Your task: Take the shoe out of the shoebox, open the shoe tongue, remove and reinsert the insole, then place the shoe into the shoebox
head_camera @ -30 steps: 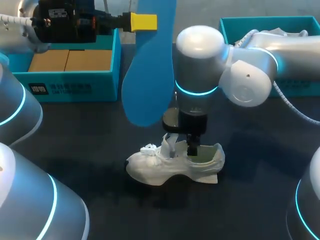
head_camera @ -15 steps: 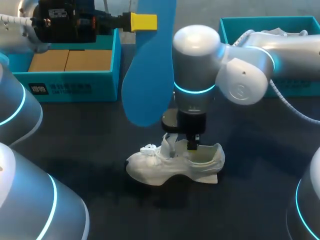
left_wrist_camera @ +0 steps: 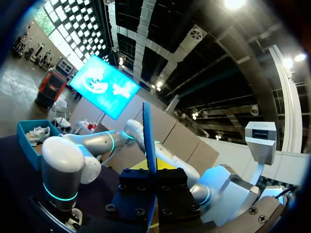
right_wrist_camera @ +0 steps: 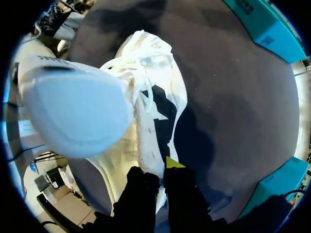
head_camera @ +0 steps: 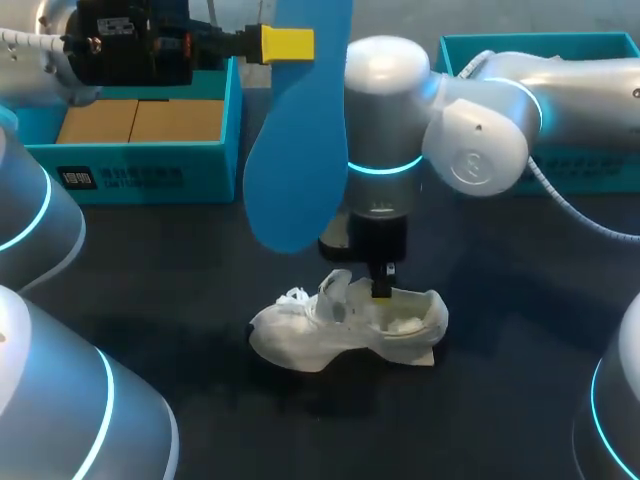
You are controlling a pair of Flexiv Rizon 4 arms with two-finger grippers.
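The white shoe (head_camera: 345, 330) stands on its sole near the middle of the dark table (head_camera: 520, 400), a little toward the near edge, with its toe toward the left edge and its heel toward the right. Its tongue (head_camera: 335, 288) stands up over the laces. The right gripper (head_camera: 382, 291) comes straight down onto the shoe's opening, its fingers close together and pinching the collar edge from both sides (the right wrist view shows the white fabric running up between them). The left gripper (head_camera: 287, 45) is up over the far edge, clamped on the blue insole (head_camera: 298, 140), which hangs down from it above the table with its rounded end lowest. A teal shoebox (head_camera: 150, 175) with brown cardboard inside sits at the far left corner. A second teal box (head_camera: 470, 48) sits at the far right corner, partly behind the right arm.
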